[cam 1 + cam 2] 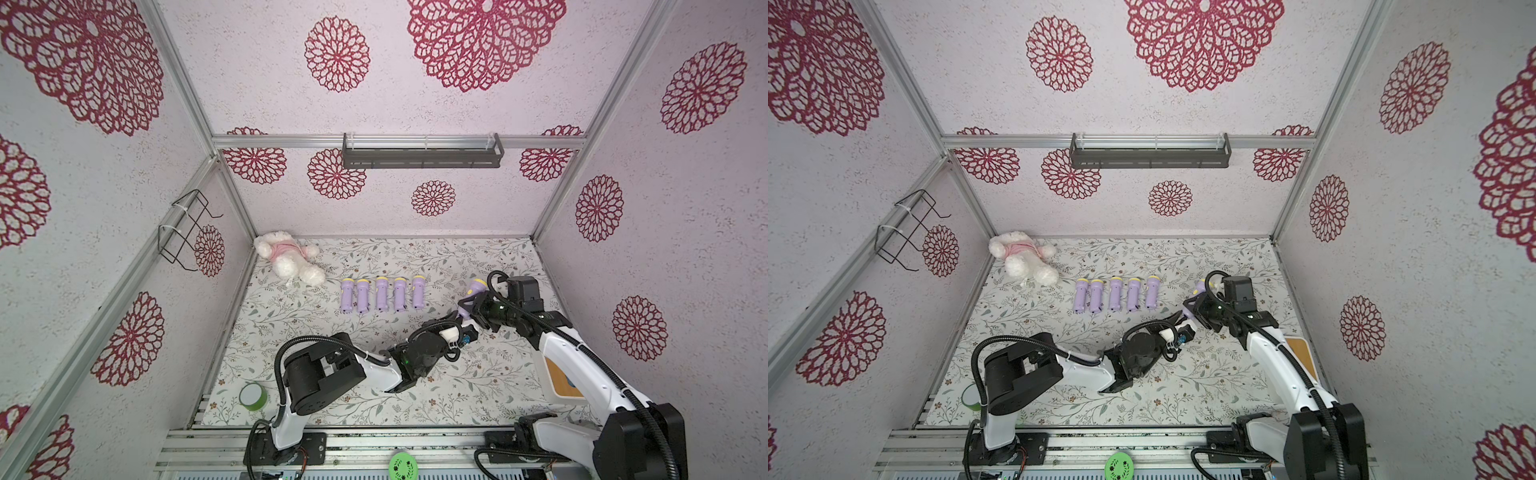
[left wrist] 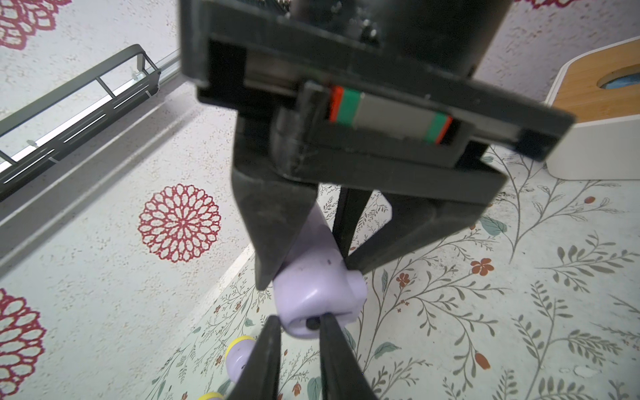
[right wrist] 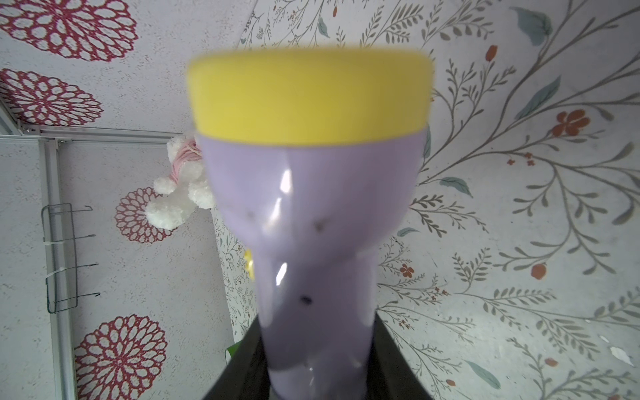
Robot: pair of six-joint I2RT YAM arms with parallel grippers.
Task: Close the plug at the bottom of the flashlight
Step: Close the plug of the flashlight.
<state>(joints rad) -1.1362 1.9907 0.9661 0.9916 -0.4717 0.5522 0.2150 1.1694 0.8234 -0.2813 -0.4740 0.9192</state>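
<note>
While gripping the purple flashlight [image 2: 311, 287] mid-body above the tabletop [image 1: 415, 257] in the right pincer [image 1: 468, 308], sets the slightly open left pincer [image 2: 299, 322] against its bottom end, tips flanking a small dark spot [image 2: 313, 323].

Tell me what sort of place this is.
Probably a robot test cell, not a home: wallpapered panels in an aluminium frame box in a floral-covered table, the left arm and right arm are mounted on a rail at its front, and five matching purple flashlights lie in a row.
</note>
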